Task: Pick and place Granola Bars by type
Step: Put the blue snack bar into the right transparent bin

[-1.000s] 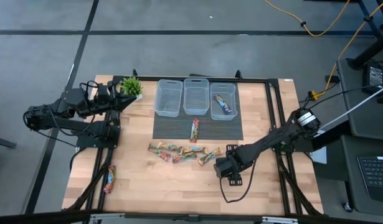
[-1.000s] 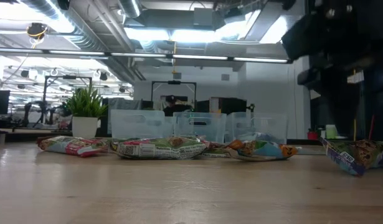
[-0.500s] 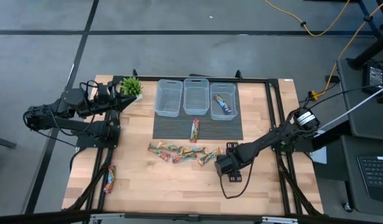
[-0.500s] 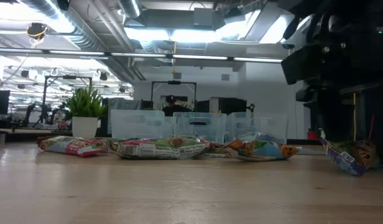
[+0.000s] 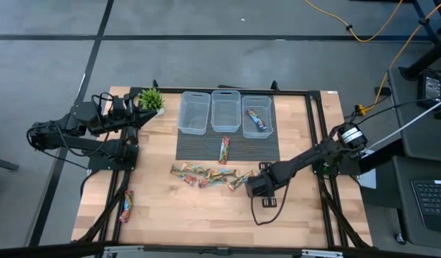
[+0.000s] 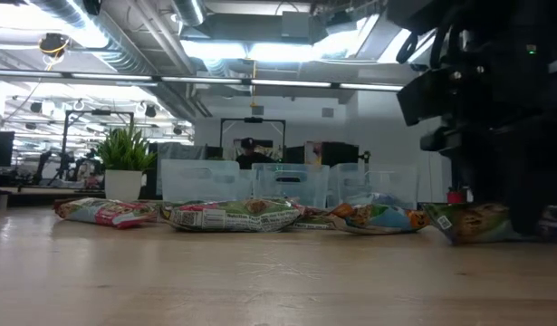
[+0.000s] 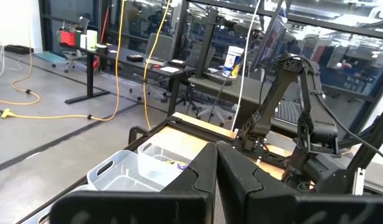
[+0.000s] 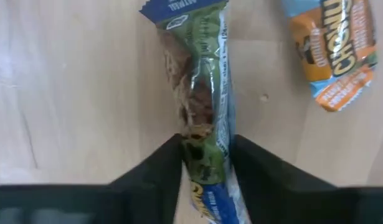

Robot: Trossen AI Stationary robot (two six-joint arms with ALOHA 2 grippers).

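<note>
Right gripper [image 8: 203, 158] low over wooden table [image 5: 206, 215], fingers [image 8: 155, 163] pinching blue bar [image 8: 200, 99] between them. Bar lies flat on table, stretching out ahead of fingers. Orange bar [image 8: 334, 50] near, off to side, apart from fingers. Left gripper [image 7: 216, 171] waits far off by plant [image 5: 151, 98], fingers closed together, holding nothing.

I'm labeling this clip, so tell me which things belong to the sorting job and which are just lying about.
Job: granola bars, the blue bar between the right gripper fingers, three clear bins.
Lying about: potted plant, dark mat; left gripper parked.
</note>
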